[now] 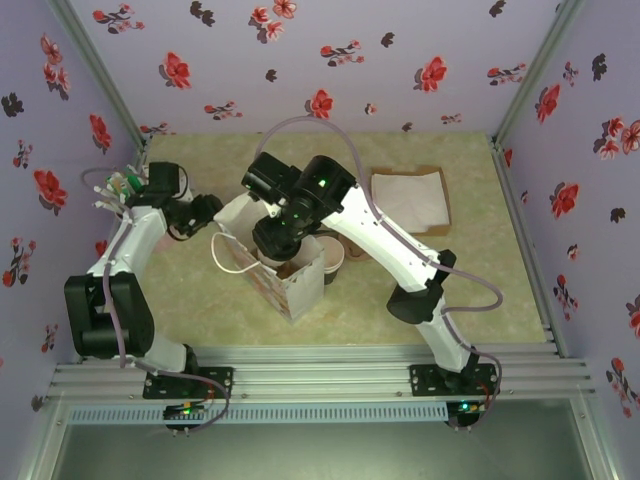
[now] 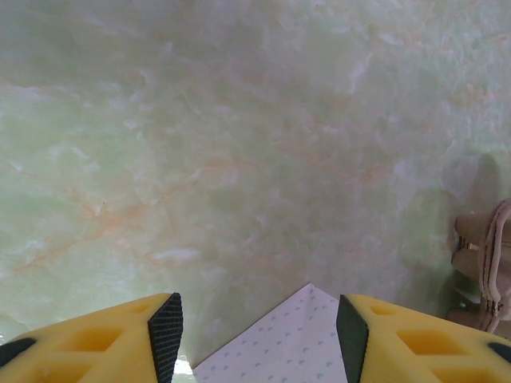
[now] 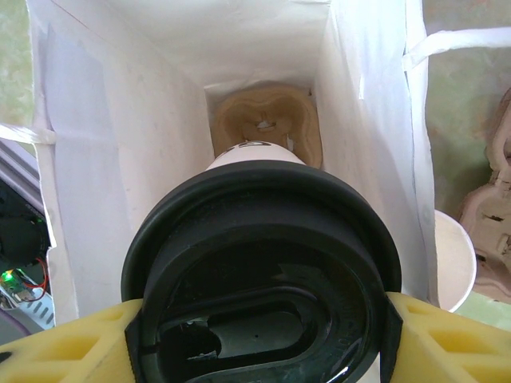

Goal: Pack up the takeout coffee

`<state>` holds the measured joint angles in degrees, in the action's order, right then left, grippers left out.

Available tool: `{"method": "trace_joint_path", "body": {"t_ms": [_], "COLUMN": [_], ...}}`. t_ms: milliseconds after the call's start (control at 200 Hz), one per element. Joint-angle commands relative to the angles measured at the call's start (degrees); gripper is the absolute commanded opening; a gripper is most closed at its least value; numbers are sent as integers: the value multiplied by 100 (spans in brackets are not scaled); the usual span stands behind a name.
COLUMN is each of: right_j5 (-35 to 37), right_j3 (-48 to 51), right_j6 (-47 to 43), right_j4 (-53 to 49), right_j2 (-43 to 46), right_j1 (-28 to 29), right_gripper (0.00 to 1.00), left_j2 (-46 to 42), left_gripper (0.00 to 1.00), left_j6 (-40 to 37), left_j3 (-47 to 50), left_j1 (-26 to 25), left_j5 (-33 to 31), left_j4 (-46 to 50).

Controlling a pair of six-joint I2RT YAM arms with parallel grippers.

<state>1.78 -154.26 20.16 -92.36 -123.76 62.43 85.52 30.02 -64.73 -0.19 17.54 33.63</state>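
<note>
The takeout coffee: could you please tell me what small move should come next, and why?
Probably lower it straight down. The right fingers grip the takeout coffee at its lid, between the walls of the open white bag, and the brown carrier waits below on the bag's floor.

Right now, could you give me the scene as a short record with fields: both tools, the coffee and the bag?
right tool: shut on the coffee, fingers at its black lid
coffee: lidded, at the open mouth of the bag, bottom pointing in
bag: white paper, open, brown carrier on its floor
left tool: open, a dotted paper corner between its fingers, no contact seen
cup: no lid, beside the bag
</note>
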Motion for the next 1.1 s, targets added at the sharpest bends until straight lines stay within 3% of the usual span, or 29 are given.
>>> {"method": "trace_joint_path", "body": {"t_ms": [0,660,1095], "right_j5": [138,-73,-98], "right_j3": [134,961,1325], "right_j6": [150,361,365], "right_j4": [-1056,-1056,-1065], "right_j2": [-27,287,383], "right_j1": [42,175,186], "right_gripper": [66,66,65], "left_j2": [-167,-542,-1366], "left_gripper": [55,54,52], "left_j6": [90,271,625], "left_j3": [131,653,1349], "left_j1": [-80,-455,-618], "left_j5": [149,131,118], "left_j4": [-208,-459,-567]}}
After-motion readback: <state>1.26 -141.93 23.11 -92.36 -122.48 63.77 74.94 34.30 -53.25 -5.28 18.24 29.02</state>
